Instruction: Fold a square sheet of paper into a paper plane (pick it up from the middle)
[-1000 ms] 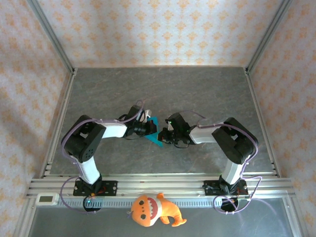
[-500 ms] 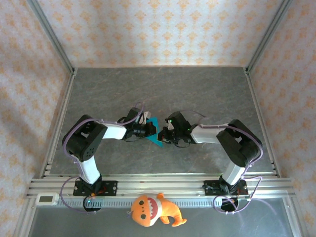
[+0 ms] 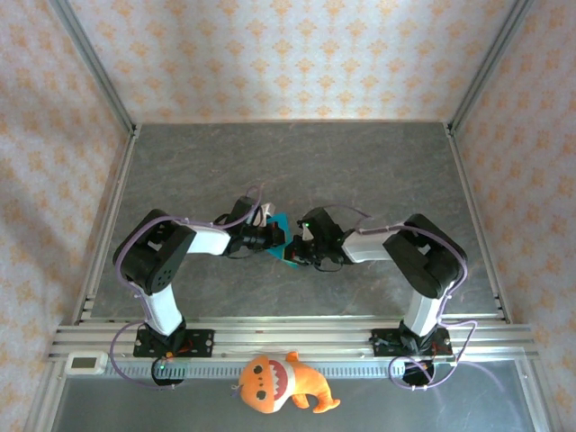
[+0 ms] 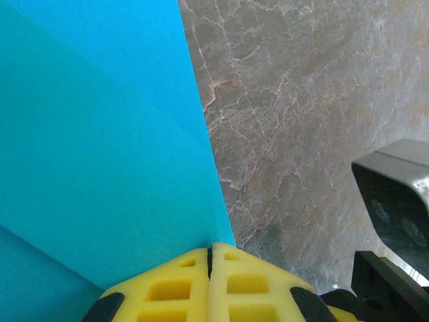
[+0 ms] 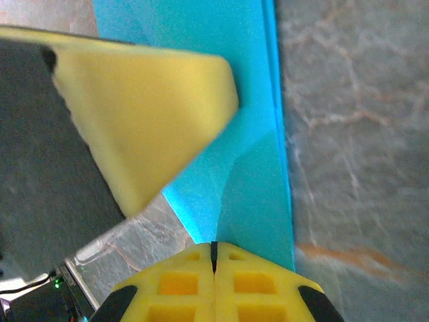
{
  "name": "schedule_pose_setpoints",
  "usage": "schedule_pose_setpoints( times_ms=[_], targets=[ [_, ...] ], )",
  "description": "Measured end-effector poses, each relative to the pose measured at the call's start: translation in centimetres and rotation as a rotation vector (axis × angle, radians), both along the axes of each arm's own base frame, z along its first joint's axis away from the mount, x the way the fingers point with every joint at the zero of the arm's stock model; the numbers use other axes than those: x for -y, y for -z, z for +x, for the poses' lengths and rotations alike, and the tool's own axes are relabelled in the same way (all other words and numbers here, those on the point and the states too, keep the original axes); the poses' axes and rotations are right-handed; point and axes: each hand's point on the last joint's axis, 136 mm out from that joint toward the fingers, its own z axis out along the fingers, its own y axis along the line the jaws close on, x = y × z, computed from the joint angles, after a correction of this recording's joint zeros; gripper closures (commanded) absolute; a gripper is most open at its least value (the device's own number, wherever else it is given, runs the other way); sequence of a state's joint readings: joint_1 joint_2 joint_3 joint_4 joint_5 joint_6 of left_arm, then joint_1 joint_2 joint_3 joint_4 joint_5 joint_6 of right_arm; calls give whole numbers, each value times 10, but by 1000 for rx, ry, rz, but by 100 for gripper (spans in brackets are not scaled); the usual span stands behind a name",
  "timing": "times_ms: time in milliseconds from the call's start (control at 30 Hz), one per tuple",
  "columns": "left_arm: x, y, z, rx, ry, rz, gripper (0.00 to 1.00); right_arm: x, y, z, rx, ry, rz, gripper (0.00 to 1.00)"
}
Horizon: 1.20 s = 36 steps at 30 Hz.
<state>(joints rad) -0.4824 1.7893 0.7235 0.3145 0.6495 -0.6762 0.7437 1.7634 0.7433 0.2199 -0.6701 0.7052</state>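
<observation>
Grey marbled surface (image 3: 360, 171) walled by orange-patterned paper: from above, both arms bend inward and meet at its middle. The left claw (image 3: 274, 236) and right claw (image 3: 293, 248) sit tip to tip with the cyan paper (image 3: 282, 221) between them, and an orange plush toy (image 3: 274, 382) lies on the near rail.

From the left wrist, the left claw's yellow pads (image 4: 174, 288) are clenched together on the paper's lower corner. The creased sheet covers the left side over the marble, and a dark part of the right arm (image 4: 395, 194) stands at the right.

From the right wrist, the right claw's pads (image 5: 248, 282) are pressed shut on the paper's near tip, and the left claw's yellow finger (image 5: 147, 114) lies across the folded strip
</observation>
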Motion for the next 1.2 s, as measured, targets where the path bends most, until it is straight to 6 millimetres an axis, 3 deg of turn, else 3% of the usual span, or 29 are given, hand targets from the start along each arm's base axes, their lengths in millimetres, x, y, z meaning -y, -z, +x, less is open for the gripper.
schedule_pose_setpoints(
  times_ms=[933, 1100, 1200],
  targets=[
    [1, 0, -1, 5, -18, -23, 100, 29, 2, -33, 2, 4, 19, 100],
    [0, 0, -1, 17, -18, -32, 100, 38, -2, -45, -27, 12, 11, 100],
    [1, -1, -1, 25, -16, -38, 100, 37, -16, -44, -15, 20, 28, 100]
  ],
)
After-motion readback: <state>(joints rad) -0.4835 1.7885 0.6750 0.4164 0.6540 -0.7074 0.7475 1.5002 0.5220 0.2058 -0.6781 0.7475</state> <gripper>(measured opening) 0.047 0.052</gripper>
